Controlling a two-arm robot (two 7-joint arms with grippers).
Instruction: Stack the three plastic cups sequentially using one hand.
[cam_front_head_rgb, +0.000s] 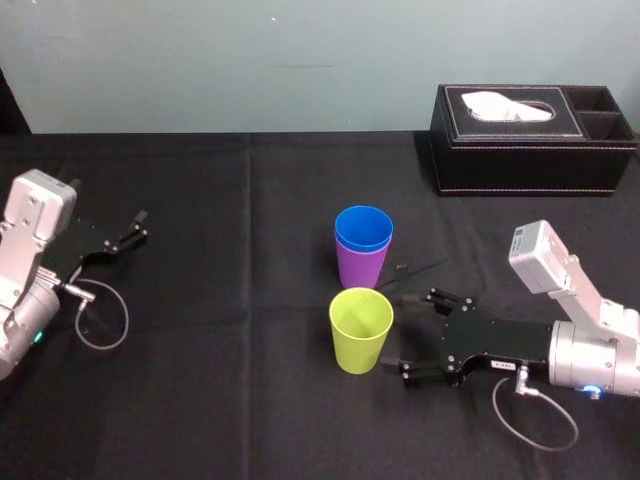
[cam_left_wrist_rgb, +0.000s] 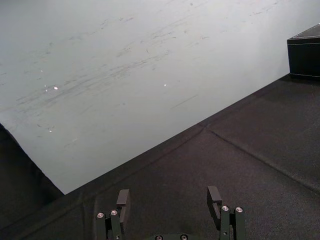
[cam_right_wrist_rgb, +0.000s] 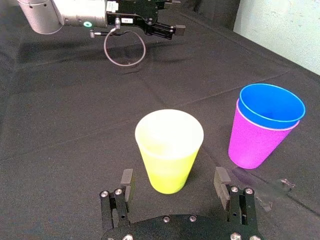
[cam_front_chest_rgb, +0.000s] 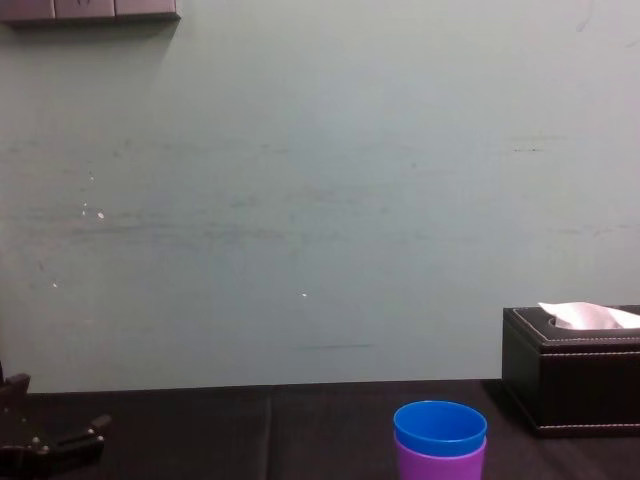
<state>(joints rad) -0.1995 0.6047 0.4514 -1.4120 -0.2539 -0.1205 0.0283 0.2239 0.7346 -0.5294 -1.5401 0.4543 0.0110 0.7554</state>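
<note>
The blue cup (cam_front_head_rgb: 363, 228) sits nested inside the purple cup (cam_front_head_rgb: 361, 268), upright near the middle of the desk (cam_front_head_rgb: 220, 380), which is covered in black cloth. Only the blue rim and a short band of its wall show above the purple one. The yellow-green cup (cam_front_head_rgb: 360, 330) stands upright on its own, just in front of that pair and closer to the robot, with a small gap between them.

The right gripper (cam_front_head_rgb: 397, 331) lies low over the desk, reaching in from the right side toward the yellow-green cup. Its fingers (cam_right_wrist_rgb: 127, 181) are spread wide, just short of the cup. From the right wrist view, the yellow-green cup (cam_right_wrist_rgb: 167, 150) has cloth showing on both sides between it and the fingers, so nothing is gripped. The blue cup (cam_right_wrist_rgb: 270, 106) and purple cup (cam_right_wrist_rgb: 252, 142) stand off to one side of it there.

The left gripper (cam_front_head_rgb: 135, 228) is parked well away at the left edge of the desk, its fingers (cam_left_wrist_rgb: 122, 199) open and holding nothing.

A black tissue box (cam_front_head_rgb: 530, 140) rests at the far right corner, by the wall.
</note>
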